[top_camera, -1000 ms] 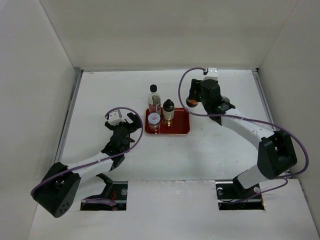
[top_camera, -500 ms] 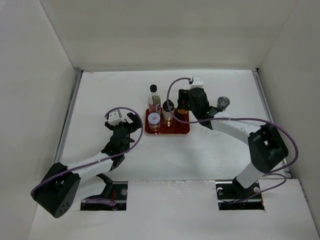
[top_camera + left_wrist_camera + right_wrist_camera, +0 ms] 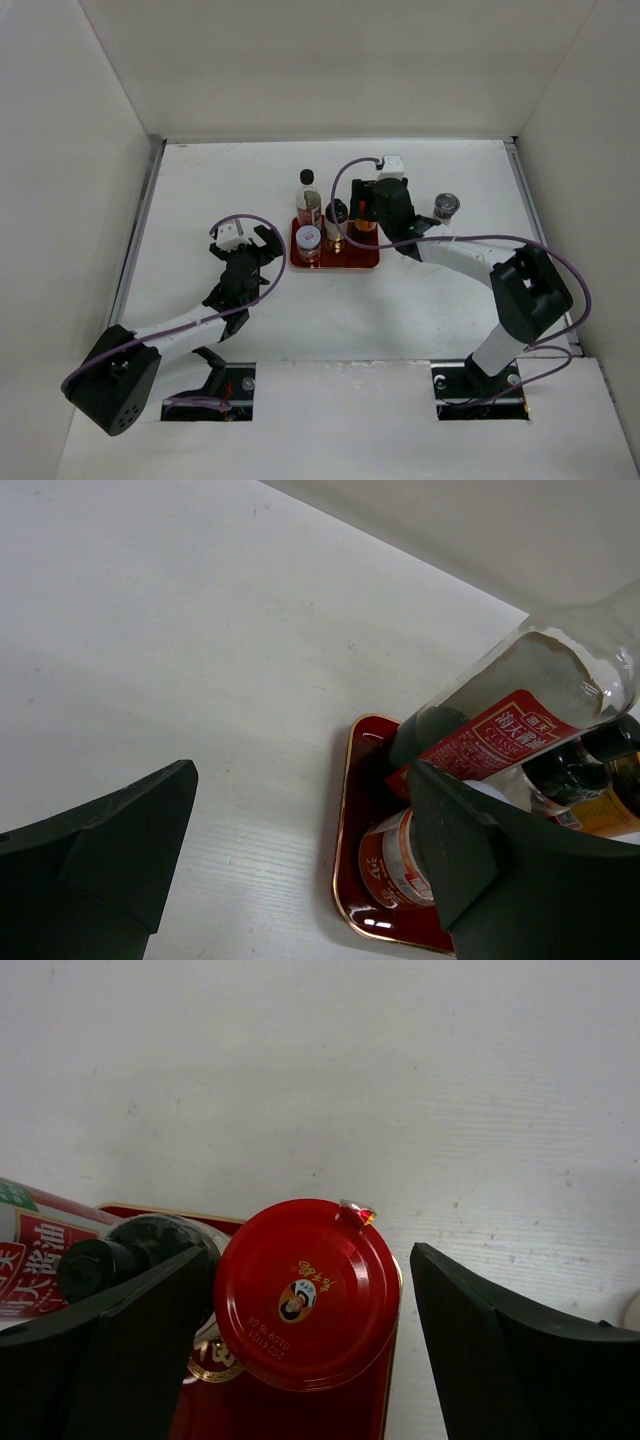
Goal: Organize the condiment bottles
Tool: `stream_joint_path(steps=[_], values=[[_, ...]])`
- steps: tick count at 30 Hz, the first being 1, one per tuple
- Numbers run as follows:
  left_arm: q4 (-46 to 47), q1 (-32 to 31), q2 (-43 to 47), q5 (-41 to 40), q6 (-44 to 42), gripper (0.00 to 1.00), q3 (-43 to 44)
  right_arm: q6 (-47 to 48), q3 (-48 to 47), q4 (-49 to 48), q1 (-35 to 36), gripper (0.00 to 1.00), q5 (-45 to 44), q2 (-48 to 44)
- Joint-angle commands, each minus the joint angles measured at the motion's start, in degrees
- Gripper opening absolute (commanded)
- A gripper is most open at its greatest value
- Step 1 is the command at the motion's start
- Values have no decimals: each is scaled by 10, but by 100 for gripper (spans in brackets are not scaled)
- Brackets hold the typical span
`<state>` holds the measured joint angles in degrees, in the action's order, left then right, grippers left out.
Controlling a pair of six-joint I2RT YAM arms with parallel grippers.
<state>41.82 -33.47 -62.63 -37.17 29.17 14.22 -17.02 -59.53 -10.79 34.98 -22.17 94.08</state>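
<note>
right gripper (image 3: 308,1250), jaws loose, sets the jar (image 3: 305,1295) at the tray's (image 3: 368,257) 1 o'clock. left gripper (image 3: 268,240) idles open, out of its way.

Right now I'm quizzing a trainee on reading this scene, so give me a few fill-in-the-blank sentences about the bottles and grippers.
Only the ___-capped shaker stands off the tray.
The right gripper straddles the jar with the ___ cap.
The left gripper is ___ and holds nothing.
Missing words: grey; red; open.
</note>
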Motion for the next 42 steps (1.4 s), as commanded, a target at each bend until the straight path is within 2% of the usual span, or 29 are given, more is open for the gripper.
stream_joint_path(steps=[1, 7, 13, 16, 19, 31, 32, 33, 37, 39, 42], values=[[29, -4, 15, 5, 7, 87, 9, -9, -21, -43, 5, 91, -20, -31], [29, -5, 15, 5, 7, 87, 9, -23, 3, -22, -6, 95, -50, -102], [28, -11, 22, 5, 7, 87, 9, -21, 67, -20, -113, 100, -144, -173], [31, -11, 21, 5, 7, 87, 9, -4, 69, 3, -157, 100, -181, -166], [29, -13, 20, 5, 7, 87, 10, 1, 59, 34, -179, 100, -161, -135], [31, -15, 12, 5, 7, 87, 12, -40, 69, 25, -222, 100, -91, -63], [31, -16, 14, 5, 7, 87, 12, -43, 69, 27, -223, 99, -88, -58], [31, -17, 14, 5, 7, 87, 12, -43, 67, 29, -222, 93, -83, -54], [31, -15, 10, 5, 7, 87, 12, -45, 65, 30, -220, 59, -88, -64], [31, -18, 14, 5, 7, 87, 13, -45, 74, 24, -207, 54, -98, -90], [31, -13, 14, 5, 7, 87, 12, -35, 85, 28, -168, 54, -131, -152]])
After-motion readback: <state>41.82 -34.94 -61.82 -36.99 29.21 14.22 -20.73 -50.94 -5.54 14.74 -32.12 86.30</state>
